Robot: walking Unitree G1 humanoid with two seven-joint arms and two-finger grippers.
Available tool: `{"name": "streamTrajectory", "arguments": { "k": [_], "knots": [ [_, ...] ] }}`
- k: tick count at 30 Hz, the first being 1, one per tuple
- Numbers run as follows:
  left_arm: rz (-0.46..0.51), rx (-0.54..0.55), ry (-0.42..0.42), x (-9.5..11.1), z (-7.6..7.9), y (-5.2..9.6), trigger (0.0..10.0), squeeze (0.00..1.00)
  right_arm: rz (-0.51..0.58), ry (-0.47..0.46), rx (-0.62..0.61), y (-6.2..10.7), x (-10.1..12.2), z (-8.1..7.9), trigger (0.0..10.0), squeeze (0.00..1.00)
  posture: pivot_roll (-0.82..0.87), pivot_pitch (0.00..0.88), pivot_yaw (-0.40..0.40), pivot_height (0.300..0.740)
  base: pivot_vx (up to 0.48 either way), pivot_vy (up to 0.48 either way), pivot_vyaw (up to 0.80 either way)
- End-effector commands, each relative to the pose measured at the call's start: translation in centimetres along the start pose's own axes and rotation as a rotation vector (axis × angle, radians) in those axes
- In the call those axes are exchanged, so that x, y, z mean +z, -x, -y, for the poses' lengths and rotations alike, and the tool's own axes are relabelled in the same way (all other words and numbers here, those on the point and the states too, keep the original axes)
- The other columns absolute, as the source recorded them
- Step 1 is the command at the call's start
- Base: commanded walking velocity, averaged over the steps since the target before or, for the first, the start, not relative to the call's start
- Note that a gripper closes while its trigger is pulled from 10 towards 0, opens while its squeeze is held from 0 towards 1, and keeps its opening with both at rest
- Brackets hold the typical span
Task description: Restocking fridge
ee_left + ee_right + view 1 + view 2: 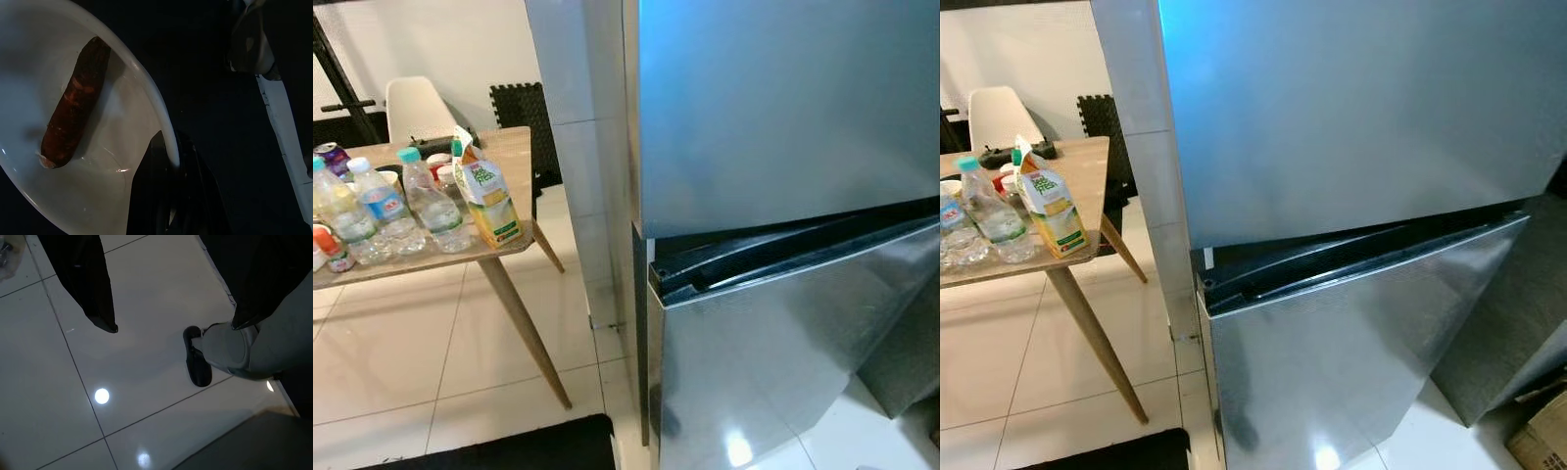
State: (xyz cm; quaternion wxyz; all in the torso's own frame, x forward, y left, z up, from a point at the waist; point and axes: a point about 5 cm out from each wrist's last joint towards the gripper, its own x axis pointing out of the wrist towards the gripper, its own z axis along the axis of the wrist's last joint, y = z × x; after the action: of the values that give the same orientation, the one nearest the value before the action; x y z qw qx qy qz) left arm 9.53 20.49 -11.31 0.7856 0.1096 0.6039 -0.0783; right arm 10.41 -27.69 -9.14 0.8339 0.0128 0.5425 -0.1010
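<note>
My left gripper is shut on the rim of a white plate, one black finger over the edge and one under it. A dark reddish sausage lies on the plate. The steel fridge stands before me with its upper door closed. Its lower door stands slightly ajar, with a dark gap along its top. My right gripper hangs open above the white floor tiles, nothing between its fingers.
A wooden table at the left carries several water bottles, a juice carton and cans. A white chair stands behind it. A tiled pillar borders the fridge. Black mat near me; cardboard box at right.
</note>
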Motion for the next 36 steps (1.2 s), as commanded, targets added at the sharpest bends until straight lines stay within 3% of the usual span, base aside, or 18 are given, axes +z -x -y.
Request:
{"name": "streamTrajectory", "arguments": {
  "k": [1,26,36],
  "knots": [
    [-0.011,-0.02,-0.015,-0.1,0.7,-0.1,10.0,0.0,-0.006,0.027,0.01,0.0,-0.1,-0.3,10.0,0.0,-0.09,0.0,-0.005,0.74,-0.326,0.0,0.0],
    [-0.012,-0.032,-0.013,-0.2,1.2,-0.1,10.0,0.0,-0.012,0.089,0.016,0.0,-0.2,-0.3,10.0,0.0,-0.09,0.0,-0.009,0.74,-0.307,0.0,0.0],
    [0.011,-0.03,0.027,0.1,1.1,-0.1,10.0,0.0,0.025,0.111,0.026,-0.2,1.2,-0.4,10.0,0.0,-0.1,0.0,-0.013,0.74,0.0,0.0,0.0]
  ]
}}
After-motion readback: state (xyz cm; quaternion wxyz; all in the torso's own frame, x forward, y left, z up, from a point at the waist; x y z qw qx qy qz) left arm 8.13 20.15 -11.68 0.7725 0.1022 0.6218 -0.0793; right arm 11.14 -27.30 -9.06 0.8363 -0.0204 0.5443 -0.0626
